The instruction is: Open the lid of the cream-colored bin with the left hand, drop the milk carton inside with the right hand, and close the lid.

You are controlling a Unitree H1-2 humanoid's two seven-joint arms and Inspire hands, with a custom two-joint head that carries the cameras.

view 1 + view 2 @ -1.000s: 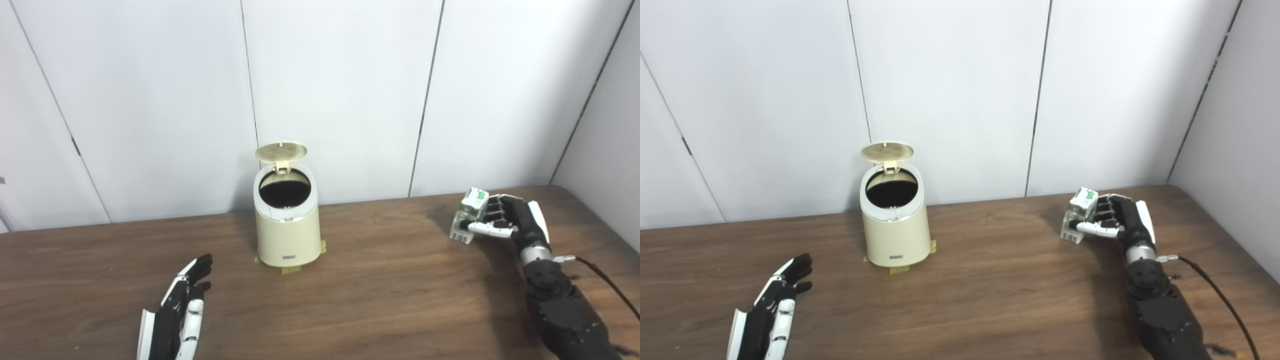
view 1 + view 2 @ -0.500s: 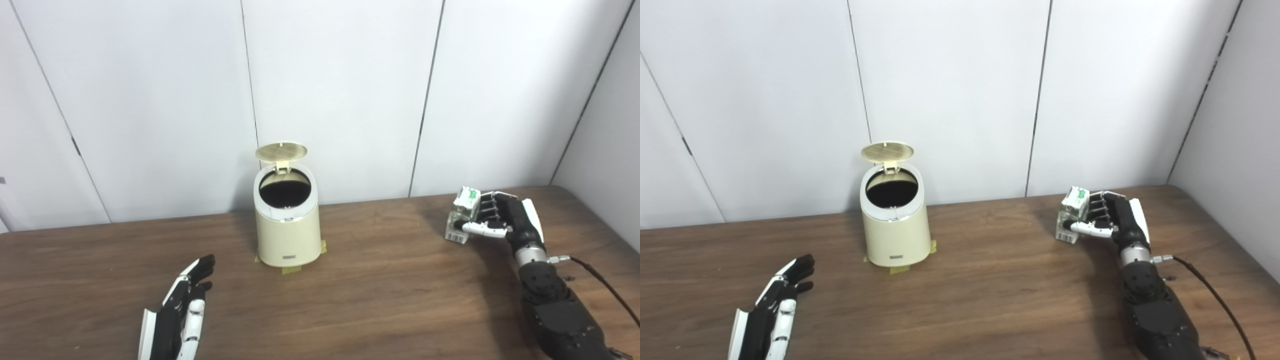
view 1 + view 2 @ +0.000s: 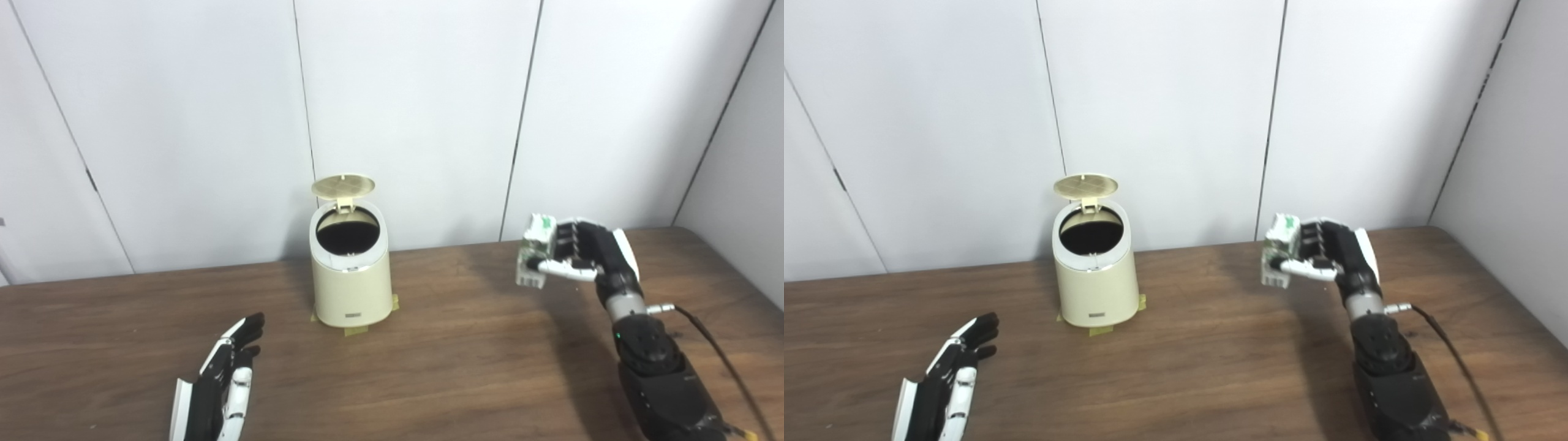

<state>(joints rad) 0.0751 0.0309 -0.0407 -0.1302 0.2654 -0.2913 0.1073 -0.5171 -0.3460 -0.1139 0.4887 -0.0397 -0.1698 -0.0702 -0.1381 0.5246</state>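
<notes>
Cream bin (image 3: 350, 288) gapes, lid (image 3: 343, 185) up; right hand (image 3: 579, 254) grips carton (image 3: 534, 251). Centre fingers over the mouth before releasing. Left hand (image 3: 223, 383) lies open.

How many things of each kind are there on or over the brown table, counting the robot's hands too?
Cream-colored plastic bins with the round lid flipped up: 1
White and green milk cartons, held above the wooden table: 1
Black and white robot hands, left hand and right hand: 2
Total: 4
</notes>
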